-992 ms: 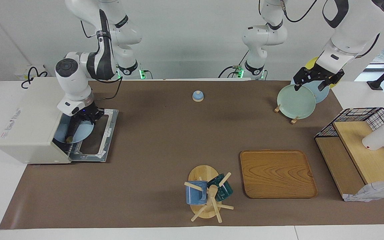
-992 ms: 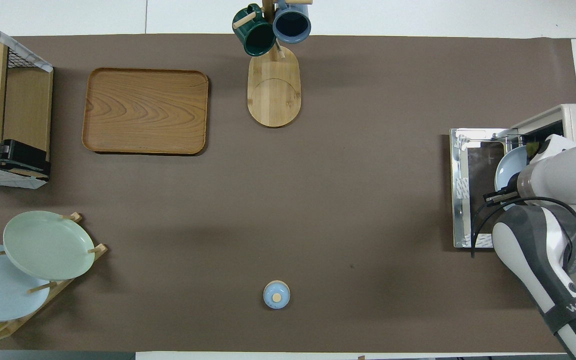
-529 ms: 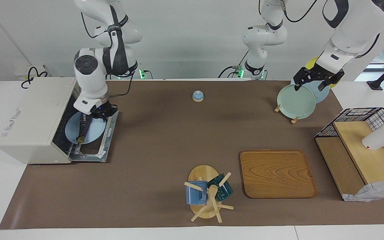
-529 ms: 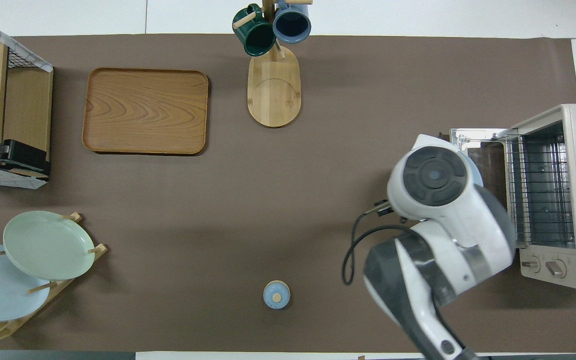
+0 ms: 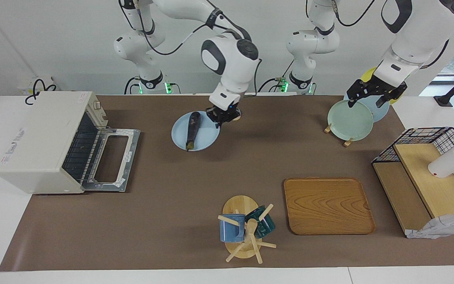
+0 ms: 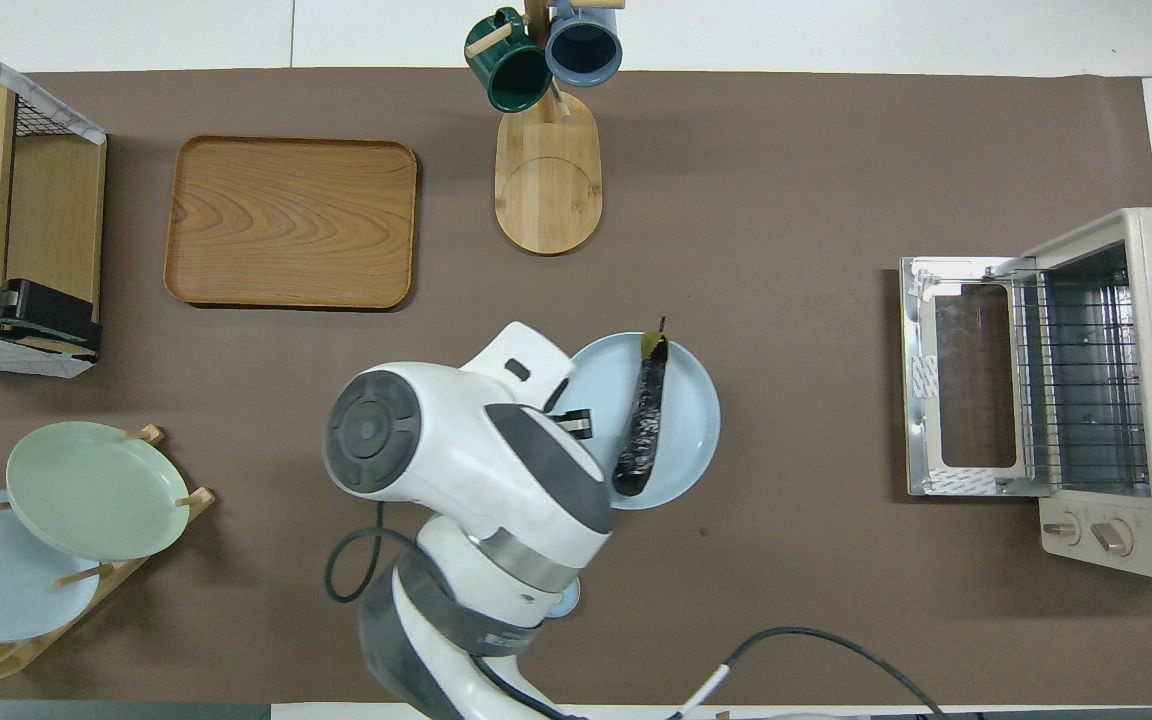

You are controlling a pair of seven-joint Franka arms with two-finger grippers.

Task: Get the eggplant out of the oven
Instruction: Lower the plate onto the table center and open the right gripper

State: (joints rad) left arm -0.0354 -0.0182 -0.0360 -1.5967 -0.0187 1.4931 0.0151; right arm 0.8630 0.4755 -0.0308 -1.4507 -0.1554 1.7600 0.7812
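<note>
Big change from the earlier frames: the light blue plate (image 5: 195, 133) with the eggplant (image 5: 192, 124) on it was at the oven (image 5: 49, 138) mouth, over the dropped door (image 5: 110, 159); now it is out and held up over the middle of the brown mat (image 5: 172, 205), well apart from the oven. The right arm has swung from the oven toward the table centre. Oven rack now bare, door still down. Left arm unchanged.

Right gripper (image 5: 222, 116) is clamped on the plate's rim, fingertips pinched together on the edge toward the left arm's end. It grips the plate, not the eggplant. The eggplant lies on the plate just beside the gripper, on the side toward the oven, not touching the fingers. In the overhead view the arm's wrist covers part of the plate (image 6: 686, 420); the eggplant (image 6: 642, 425) shows clear.

Eggplant's long axis runs roughly toward and away from the robots, slightly slanted. Stem end points away from the robots, blunt dark end toward them.

Left gripper (image 5: 373, 94) waits over the green plate (image 5: 349, 120) in the plate rack, fingers spread apart, holding nothing.
</note>
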